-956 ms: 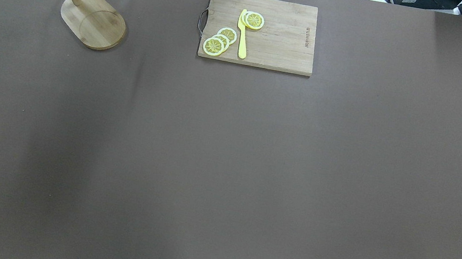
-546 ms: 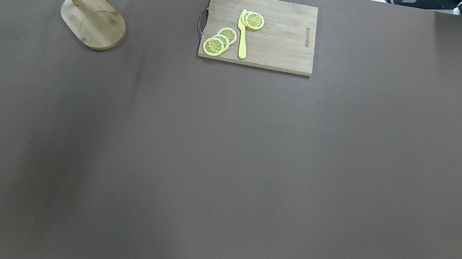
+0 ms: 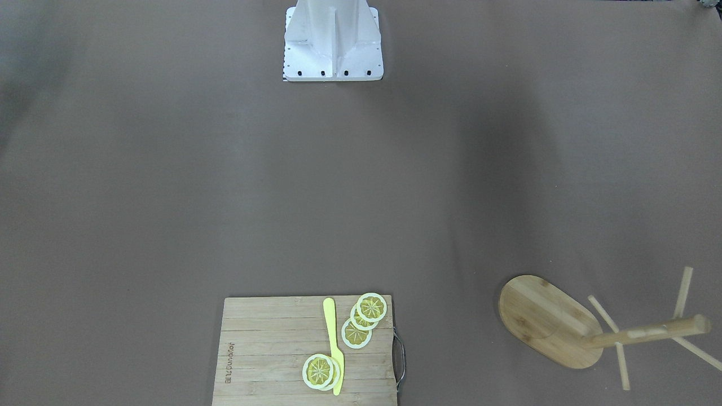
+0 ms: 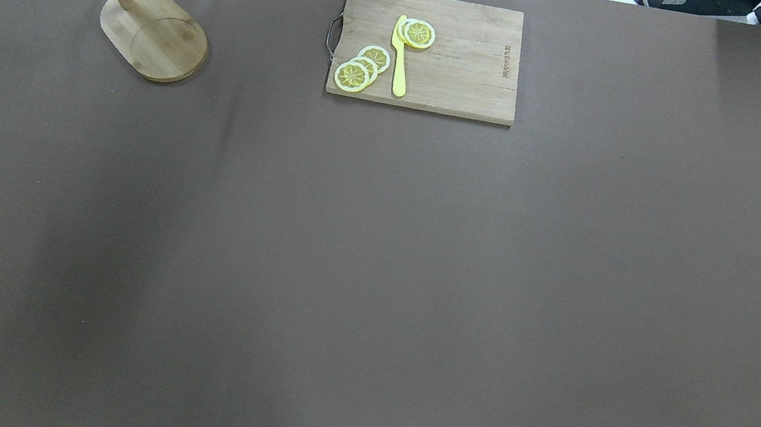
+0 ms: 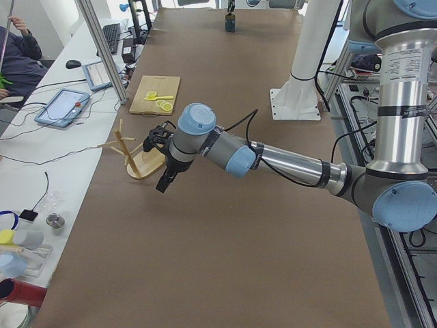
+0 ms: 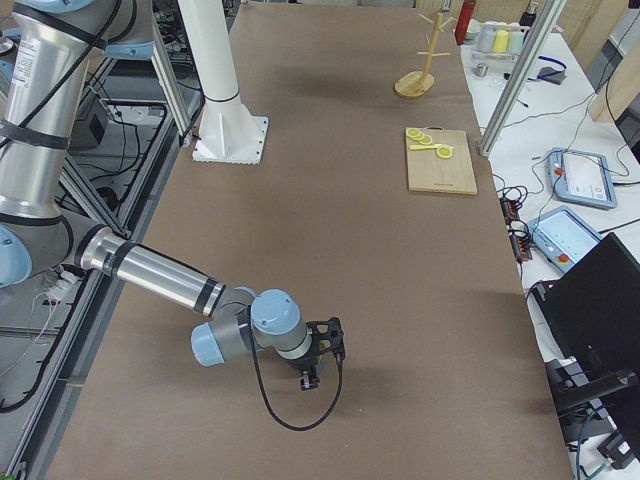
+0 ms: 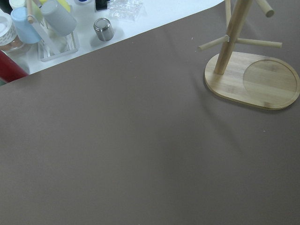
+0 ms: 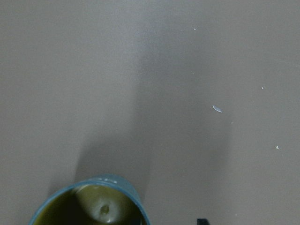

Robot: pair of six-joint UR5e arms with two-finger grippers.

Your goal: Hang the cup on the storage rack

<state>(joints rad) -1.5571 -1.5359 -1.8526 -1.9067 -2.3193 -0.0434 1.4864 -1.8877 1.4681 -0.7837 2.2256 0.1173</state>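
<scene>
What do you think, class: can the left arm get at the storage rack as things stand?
Probably yes. The left gripper hangs close beside the storage rack, and its wrist view shows only bare table in front of the rack's base; nothing visible stands between them.

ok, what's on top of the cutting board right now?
On the cutting board: a yellow knife, three overlapping lemon slices on one side of it, two more slices on the other. The lower slices are partly covered by the upper ones.
</scene>
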